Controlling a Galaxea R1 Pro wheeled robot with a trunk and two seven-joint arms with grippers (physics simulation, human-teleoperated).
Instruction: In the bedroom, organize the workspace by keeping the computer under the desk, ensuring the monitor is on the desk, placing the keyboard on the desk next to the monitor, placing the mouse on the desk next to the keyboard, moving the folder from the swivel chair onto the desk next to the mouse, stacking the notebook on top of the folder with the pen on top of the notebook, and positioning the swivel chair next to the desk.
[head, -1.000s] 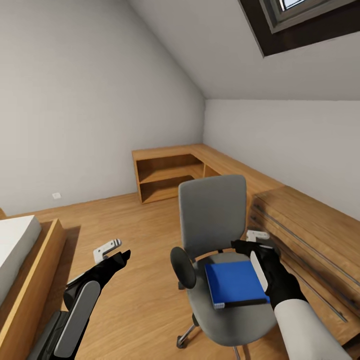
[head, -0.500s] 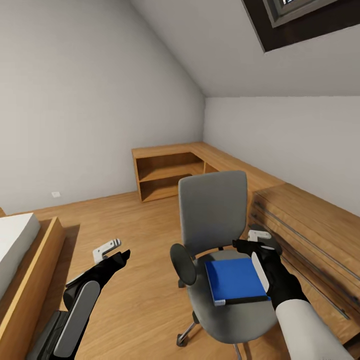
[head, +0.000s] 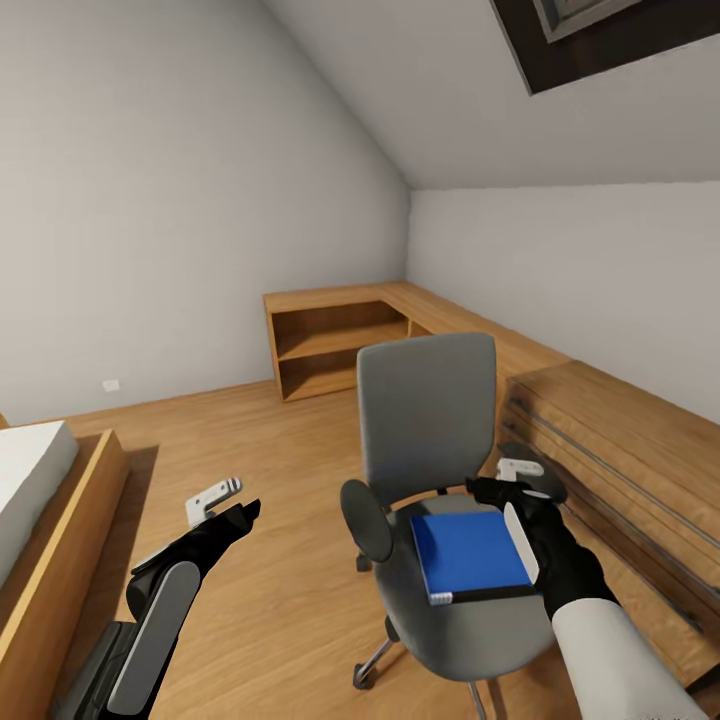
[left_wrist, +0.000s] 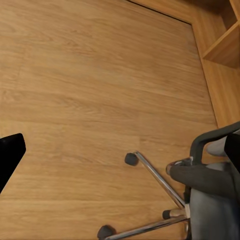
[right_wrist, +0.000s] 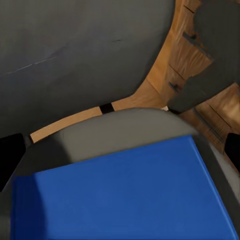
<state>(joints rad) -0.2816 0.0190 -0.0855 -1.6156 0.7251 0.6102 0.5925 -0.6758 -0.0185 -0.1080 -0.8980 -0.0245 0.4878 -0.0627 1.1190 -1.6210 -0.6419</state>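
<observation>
The grey swivel chair (head: 427, 410) stands on the wood floor in front of me, with the bright blue folder (head: 468, 552) lying flat on its seat. My right gripper (head: 502, 492) hovers open just over the folder's right edge, near the chair's right armrest. In the right wrist view the folder (right_wrist: 125, 195) lies on the seat below the gripper (right_wrist: 120, 150), whose fingers stand wide apart and hold nothing. My left gripper (head: 228, 504) hangs open over bare floor to the left of the chair. Its wrist view shows the chair's chrome base (left_wrist: 155, 200) and casters.
A light wood L-shaped cabinet (head: 335, 345) with open shelves runs along the back wall. Its drawer section with bar handles (head: 610, 450) stands close on the chair's right. A bed with a wood frame (head: 40, 500) is at the left. A skylight (head: 600, 30) sits overhead.
The room has slid up a little, so the camera moved. Both grippers stay open in nearly the same places in the picture, while the chair and folder have slid up a little.
</observation>
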